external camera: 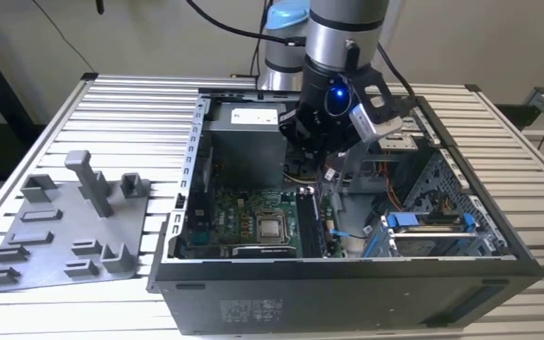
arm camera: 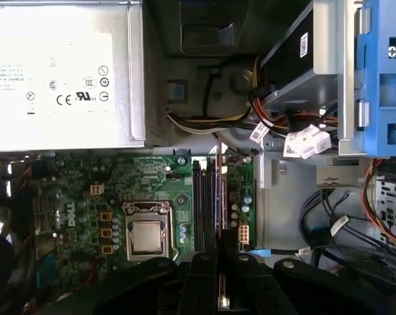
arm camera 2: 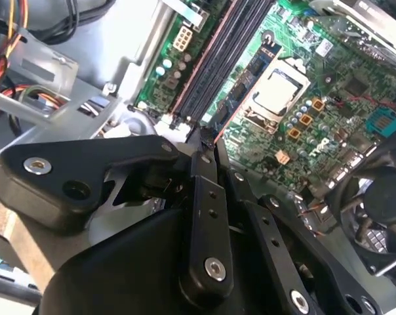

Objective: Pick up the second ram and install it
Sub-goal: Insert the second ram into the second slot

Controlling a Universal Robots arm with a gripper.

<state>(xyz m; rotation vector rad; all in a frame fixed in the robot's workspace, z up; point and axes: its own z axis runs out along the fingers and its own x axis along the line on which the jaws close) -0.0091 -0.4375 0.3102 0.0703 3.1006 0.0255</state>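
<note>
My gripper point(external camera: 327, 170) hangs inside the open computer case point(external camera: 348, 297), above the green motherboard point(external camera: 244, 219). Its black fingers point(arm camera 2: 201, 197) are shut on the second ram point(arm camera: 221, 197). In the first wrist view the ram is a thin dark stick seen edge-on, running along the black memory slots point(arm camera: 201, 203). In the second wrist view the ram point(arm camera 2: 250, 75) reaches out from the fingertips as a dark blue board with a small pale label, beside the slots point(arm camera 2: 214, 62) and the processor socket point(arm camera 2: 277, 88). I cannot tell whether the stick touches a slot.
A grey plastic tray point(external camera: 64, 234) with upright blocks lies on the slatted table at the exterior view's left. Inside the case are the grey power supply point(arm camera: 60, 72), cable bundles point(arm camera: 277, 125), a blue drive bracket point(external camera: 428, 223) and a black fan point(arm camera 2: 375, 197).
</note>
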